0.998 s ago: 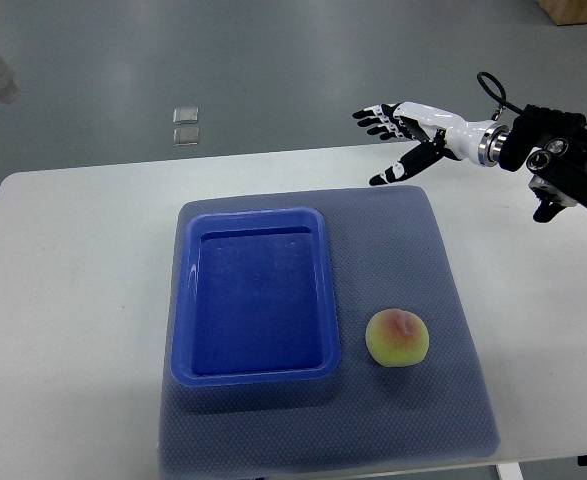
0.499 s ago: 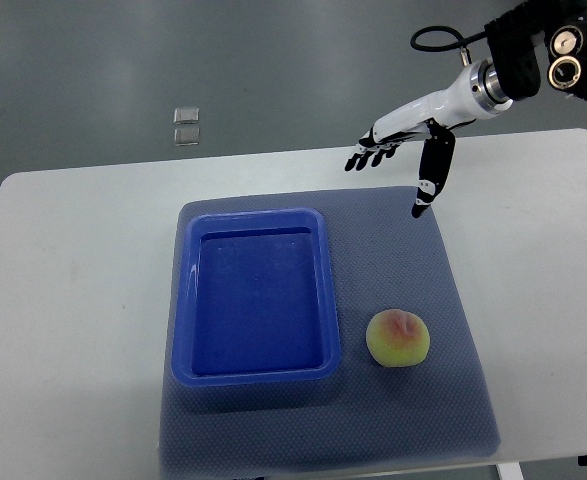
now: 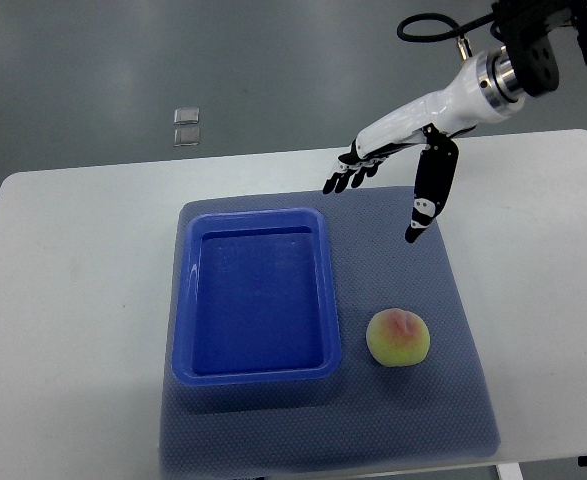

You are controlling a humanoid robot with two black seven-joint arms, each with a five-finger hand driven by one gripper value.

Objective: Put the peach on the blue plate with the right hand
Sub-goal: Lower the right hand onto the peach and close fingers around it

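The peach (image 3: pixel 398 338) lies on the grey-blue mat (image 3: pixel 443 400), toward the mat's right edge and nearer its front edge than its far one, just beside the right wall of the blue plate (image 3: pixel 254 375) without touching it. The plate, a deep rectangular tray, sits on the left half of the mat and holds nothing. The right hand (image 3: pixel 403 160) hangs in the air over the mat's far edge, well apart from the peach, its fingers spread and slack, thumb pointing down, grasping nothing. The mat covers the middle of the white desk (image 3: pixel 73 300).
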